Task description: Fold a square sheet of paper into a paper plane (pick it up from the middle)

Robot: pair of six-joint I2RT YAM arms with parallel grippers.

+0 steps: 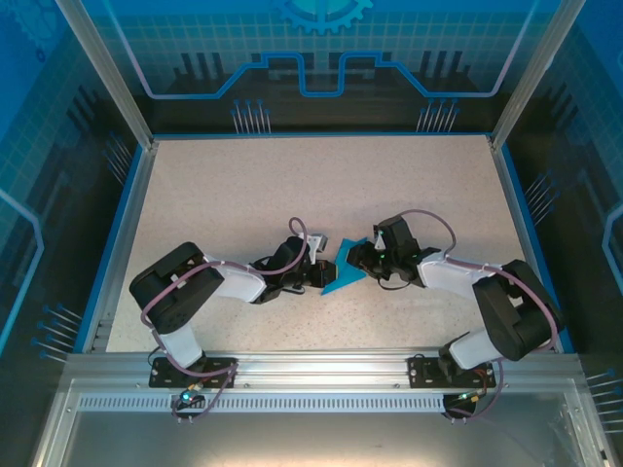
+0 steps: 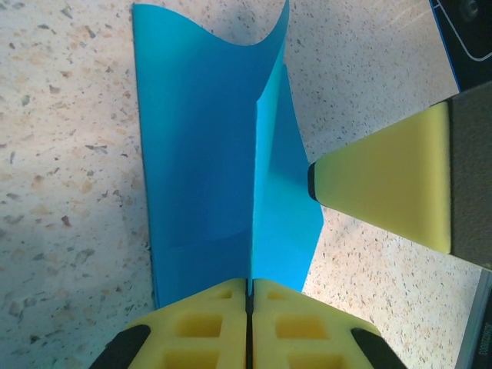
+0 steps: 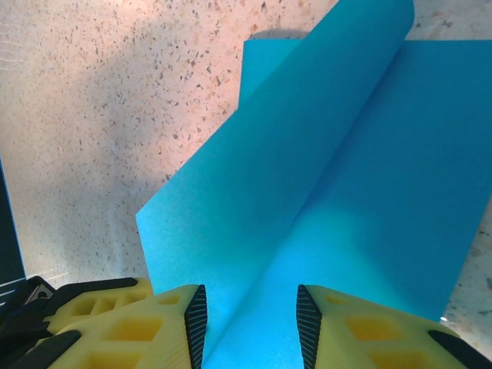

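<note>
The sheet of paper (image 2: 200, 154) lies at the middle of the table (image 1: 243, 195), between the two arms, partly folded. One panel rests flat on the surface. A second panel stands up along a centre crease and curls over at its far end.

**Left gripper (image 2: 250, 323).** The fingers are pressed together on the near end of the upright crease, and the paper edge enters the seam between them. This pinch acts as the anchor: it fixes the crease line so the sheet cannot slide or unfold while the other arm works on it.

**Right gripper (image 3: 250, 327).** The jaws are partly spread and straddle the raised fold from the opposite side. The black pads (image 3: 196, 319) stand on either side of the paper with a clear gap between them. Whether either pad bears on the sheet cannot be determined. In the left wrist view, one of its yellow fingers (image 2: 384, 184) points at the right edge of the flat panel, touching or just beside it.

**Step in hand (judgement).** The fold is being formed along the centre crease, and the dart shape is not yet made, so the task appears to be at an early stage.

**Next move (judgement).** The right jaws need to close squarely on the fold while the left pinch holds.

**Risk.** The loose curled panel may buckle or crease off-line if it is pressed unevenly.
</note>
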